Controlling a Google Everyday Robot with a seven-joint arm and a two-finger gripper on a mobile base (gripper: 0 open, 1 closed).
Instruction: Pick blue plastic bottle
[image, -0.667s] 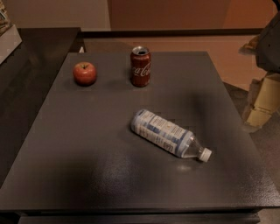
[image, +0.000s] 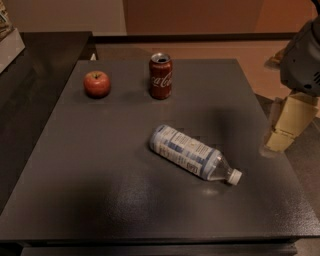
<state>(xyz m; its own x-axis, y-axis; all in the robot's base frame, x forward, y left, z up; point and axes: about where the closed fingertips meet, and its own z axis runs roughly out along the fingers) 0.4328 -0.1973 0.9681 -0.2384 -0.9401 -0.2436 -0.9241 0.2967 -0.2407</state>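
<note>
The blue plastic bottle (image: 189, 154) lies on its side on the dark table (image: 100, 170), right of centre. It is clear with a pale blue-and-white label, and its white cap (image: 235, 176) points toward the front right. My gripper (image: 280, 141) hangs at the right edge of the view, over the table's right edge. It has cream-coloured fingers under a grey arm housing (image: 302, 55). It is to the right of the bottle, apart from it, and holds nothing that I can see.
A red Coca-Cola can (image: 160, 76) stands upright at the back centre. A red apple (image: 97, 83) sits to its left. A darker counter (image: 35, 65) adjoins the table on the left. Tan floor lies beyond the far and right edges.
My gripper and arm have shifted slightly left and down, toward the table's right edge. The bottle, can and apple have not moved.
</note>
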